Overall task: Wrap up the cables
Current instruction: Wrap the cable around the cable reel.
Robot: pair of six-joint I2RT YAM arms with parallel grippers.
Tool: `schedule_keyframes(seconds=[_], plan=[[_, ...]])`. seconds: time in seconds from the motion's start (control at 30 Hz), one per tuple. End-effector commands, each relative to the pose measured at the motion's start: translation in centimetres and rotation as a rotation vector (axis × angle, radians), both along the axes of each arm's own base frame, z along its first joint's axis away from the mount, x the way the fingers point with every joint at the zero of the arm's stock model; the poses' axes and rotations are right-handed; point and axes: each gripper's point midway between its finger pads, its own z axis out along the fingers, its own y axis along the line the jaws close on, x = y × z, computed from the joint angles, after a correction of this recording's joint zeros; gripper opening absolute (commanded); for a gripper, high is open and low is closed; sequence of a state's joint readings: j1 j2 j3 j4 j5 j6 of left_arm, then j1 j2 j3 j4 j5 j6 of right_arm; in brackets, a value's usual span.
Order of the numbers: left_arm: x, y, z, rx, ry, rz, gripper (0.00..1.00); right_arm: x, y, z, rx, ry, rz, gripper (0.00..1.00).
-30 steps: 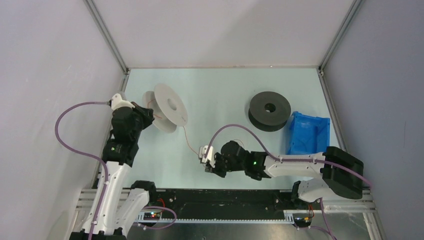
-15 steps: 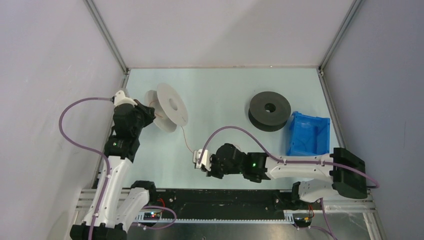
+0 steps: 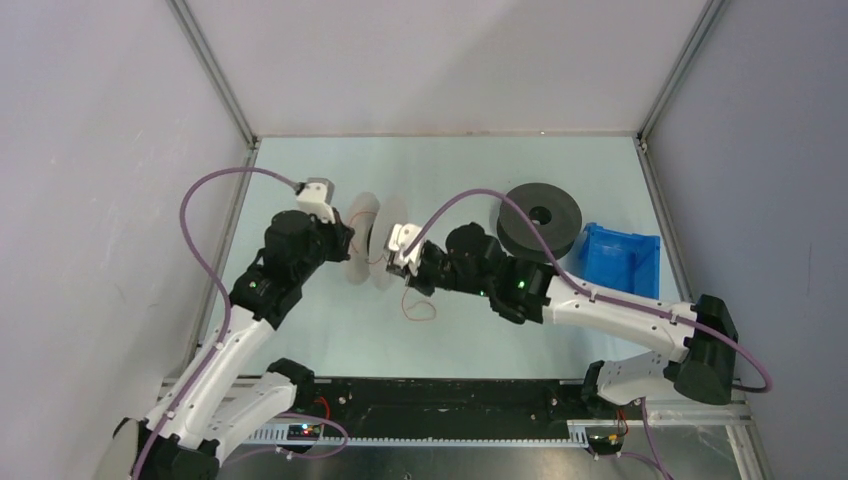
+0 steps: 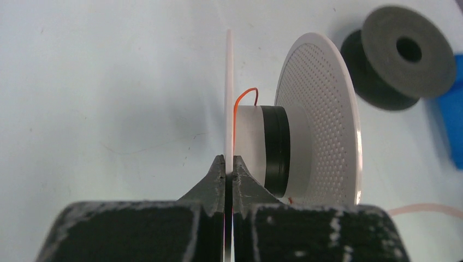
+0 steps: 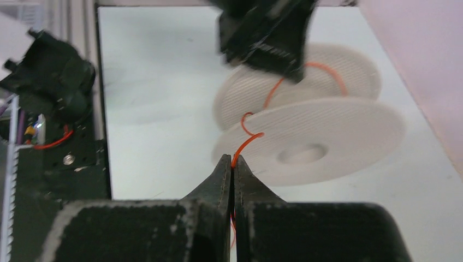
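The left gripper (image 4: 229, 165) is clenched on the thin near disc of the white spool (image 4: 319, 109), gripping it edge-on so that the spool stands on its side with its core exposed toward the other arm; this hold seems meant to steady the spool and let it be turned while wire is fed on. The right gripper (image 5: 232, 162) is pinched tight on the red cable (image 5: 248, 142), just beside the spool's far disc, close enough to guide the wire into the gap between the discs. From the pinch the cable rises in a small curl to the core, where only a short bit is on. In the overhead view the slack hangs from the right gripper in a loose loop, so most of the winding looks undone. The dark spool (image 3: 540, 218) lies flat, apart, beside the blue bin (image 3: 620, 268). No blue cable can be made out.
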State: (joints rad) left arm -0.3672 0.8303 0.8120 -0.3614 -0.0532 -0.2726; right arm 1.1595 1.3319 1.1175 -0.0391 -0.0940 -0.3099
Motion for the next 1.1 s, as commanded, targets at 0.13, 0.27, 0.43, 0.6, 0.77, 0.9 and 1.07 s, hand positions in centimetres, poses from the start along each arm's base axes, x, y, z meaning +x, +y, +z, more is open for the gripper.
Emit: schedule_keyframes(seconds=[0.13, 0.27, 0.43, 0.6, 0.77, 0.9, 1.07], plan=[[-1.6, -3.6, 2.6, 0.196, -0.175, -0.232, 0.00, 4.9, -0.5, 4.5, 0.163, 0.033, -0.112, 0.00], [-2.7, -5.3, 1.5, 0.248, -0.177, -0.355, 0.00, 6.1, -1.8, 4.8, 0.173, 0.047, -0.156, 0.00], [-4.1, -6.4, 1.5, 0.276, -0.194, -0.473, 0.00, 7.7, -4.2, 3.5, 0.113, 0.087, -0.233, 0.00], [-5.0, -6.9, 1.3, 0.297, -0.177, -0.549, 0.00, 8.4, -6.4, 2.1, 0.065, 0.132, -0.265, 0.00], [-6.5, -7.8, 2.0, 0.249, -0.174, -0.630, 0.00, 8.8, -8.0, 0.3, 0.033, 0.145, -0.293, 0.03], [-7.5, -8.0, 3.2, 0.186, -0.183, -0.640, 0.00, 9.1, -9.2, -1.2, 0.042, 0.179, -0.291, 0.07], [-8.1, -8.6, 5.3, 0.090, -0.182, -0.635, 0.00, 8.0, -9.3, -3.5, 0.079, 0.257, -0.189, 0.11]])
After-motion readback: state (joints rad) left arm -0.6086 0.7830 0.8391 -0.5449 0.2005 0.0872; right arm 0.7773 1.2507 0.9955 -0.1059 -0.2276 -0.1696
